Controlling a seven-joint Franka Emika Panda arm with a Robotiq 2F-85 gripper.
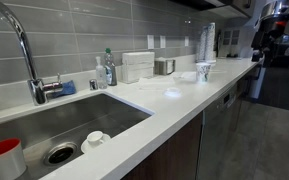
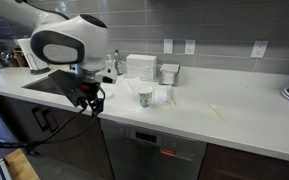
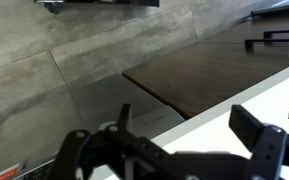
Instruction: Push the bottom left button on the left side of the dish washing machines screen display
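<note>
The dish washing machine (image 2: pixel 149 160) is installed under the front edge of the white countertop (image 2: pixel 234 105), near its middle. Its grey panel carries a red sticker near the top. The gripper (image 2: pixel 88 101) hangs just off the front edge, toward the sink (image 2: pixel 46 84) end, apart from the panel. In the wrist view the fingers (image 3: pixel 259 140) are spread wide and hold nothing. A paper cup (image 2: pixel 145 96) stands on the countertop above the machine.
</note>
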